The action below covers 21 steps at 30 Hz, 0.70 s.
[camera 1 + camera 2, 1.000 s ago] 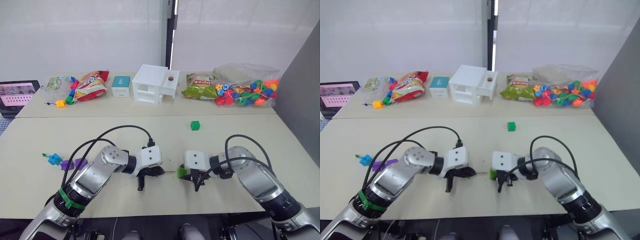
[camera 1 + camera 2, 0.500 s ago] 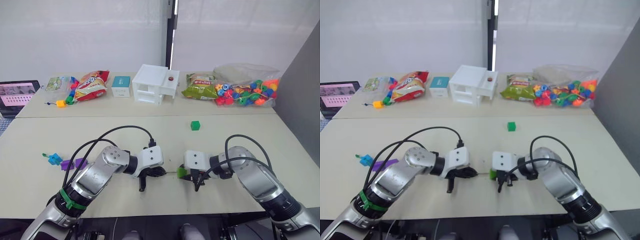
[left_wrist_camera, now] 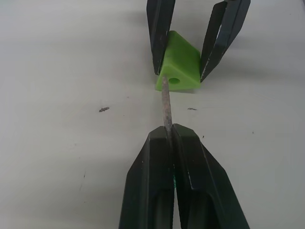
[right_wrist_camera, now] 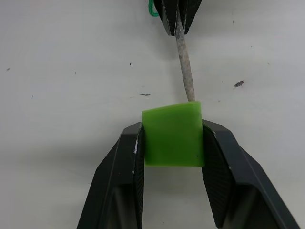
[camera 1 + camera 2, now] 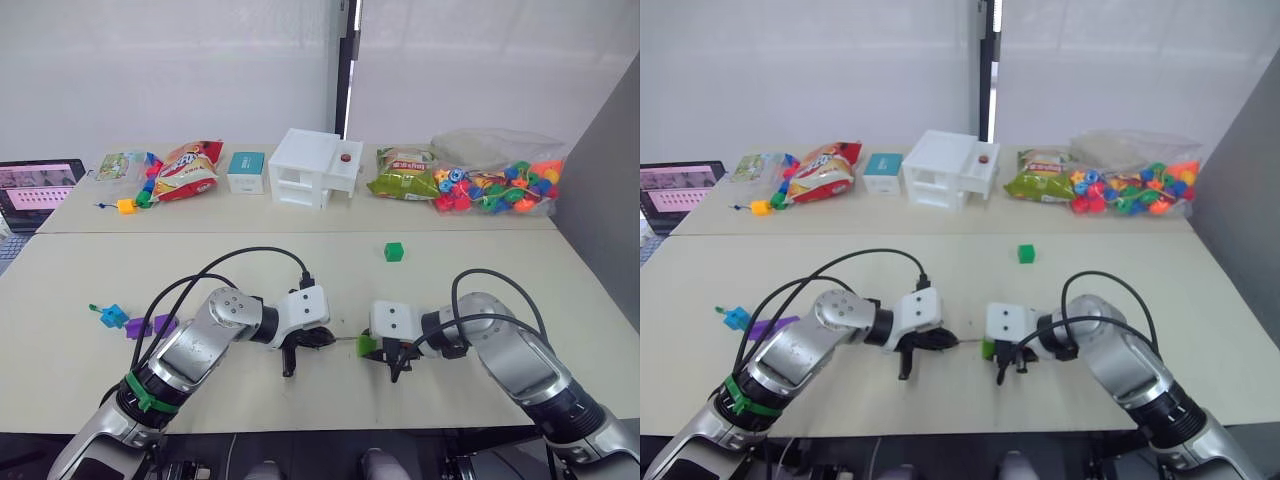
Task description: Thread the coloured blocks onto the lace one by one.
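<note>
Claws meet near the bench's front edge: left claw (image 3: 167,143) pinches the lace (image 3: 166,107) tip, right claw (image 4: 172,143) clamps a green block (image 4: 172,134). Tip touches beside the hole; next, realign and push through. Another green block (image 5: 394,251) lies mid-bench.

Your beige table (image 5: 520,260) carries a loose green block (image 5: 394,251) mid-surface. At its left edge you have purple blocks (image 5: 150,327) and a light blue block (image 5: 113,316).
</note>
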Available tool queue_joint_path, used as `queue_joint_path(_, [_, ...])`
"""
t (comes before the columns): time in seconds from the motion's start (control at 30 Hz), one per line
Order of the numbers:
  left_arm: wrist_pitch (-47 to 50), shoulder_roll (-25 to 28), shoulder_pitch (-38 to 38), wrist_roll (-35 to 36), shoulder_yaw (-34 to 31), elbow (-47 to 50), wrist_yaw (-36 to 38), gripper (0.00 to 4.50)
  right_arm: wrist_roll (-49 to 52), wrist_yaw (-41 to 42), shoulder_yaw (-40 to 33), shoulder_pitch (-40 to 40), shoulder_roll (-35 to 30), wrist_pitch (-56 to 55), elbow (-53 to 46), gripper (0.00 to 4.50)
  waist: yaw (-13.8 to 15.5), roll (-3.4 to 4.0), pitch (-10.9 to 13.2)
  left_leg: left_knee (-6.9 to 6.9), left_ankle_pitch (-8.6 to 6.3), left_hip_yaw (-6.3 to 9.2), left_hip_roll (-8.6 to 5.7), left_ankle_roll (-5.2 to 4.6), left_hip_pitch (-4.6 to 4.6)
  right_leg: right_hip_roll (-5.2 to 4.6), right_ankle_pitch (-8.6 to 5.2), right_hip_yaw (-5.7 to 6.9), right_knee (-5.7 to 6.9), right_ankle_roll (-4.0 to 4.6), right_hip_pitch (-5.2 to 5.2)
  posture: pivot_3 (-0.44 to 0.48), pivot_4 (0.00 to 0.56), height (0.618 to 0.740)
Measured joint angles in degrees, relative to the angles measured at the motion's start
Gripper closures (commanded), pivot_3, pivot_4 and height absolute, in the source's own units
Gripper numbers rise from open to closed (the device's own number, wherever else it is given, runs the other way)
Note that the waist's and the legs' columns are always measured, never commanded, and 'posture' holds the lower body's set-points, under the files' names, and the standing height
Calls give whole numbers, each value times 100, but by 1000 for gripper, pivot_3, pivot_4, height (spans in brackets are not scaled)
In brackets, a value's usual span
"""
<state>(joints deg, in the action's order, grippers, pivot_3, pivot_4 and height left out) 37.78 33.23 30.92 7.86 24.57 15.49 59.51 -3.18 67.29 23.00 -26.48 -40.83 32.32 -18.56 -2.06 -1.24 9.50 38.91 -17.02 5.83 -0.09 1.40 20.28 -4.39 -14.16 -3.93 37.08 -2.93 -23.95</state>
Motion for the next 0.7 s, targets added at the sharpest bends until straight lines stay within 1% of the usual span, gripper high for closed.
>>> queue_joint_path(0.23, [5,53,0,79,-2,17,122,4500,0,-1,0,-3,1,23,-4,3367,1,0,0,0,0,0,0,0,0,0,0,0,0,0,0,0,150,740])
queue_joint_path(0.37, [82,126,0,150,-2,213,205,4500,0,-2,4,-4,1,25,-5,3367,2,0,0,0,0,0,0,0,0,0,0,0,0,0,1,0,150,740])
queue_joint_path(0.53, [114,67,0,259,12,374,228,4500,4,-40,28,-7,41,28,-12,3367,-16,0,-1,-2,0,0,2,0,0,2,0,0,1,0,-3,0,150,740])
queue_joint_path(0.7, [113,-21,2,254,32,316,163,4500,3,-39,33,-13,38,41,-15,3367,-15,0,-1,-1,0,0,1,0,0,2,0,0,1,0,-2,0,150,740])
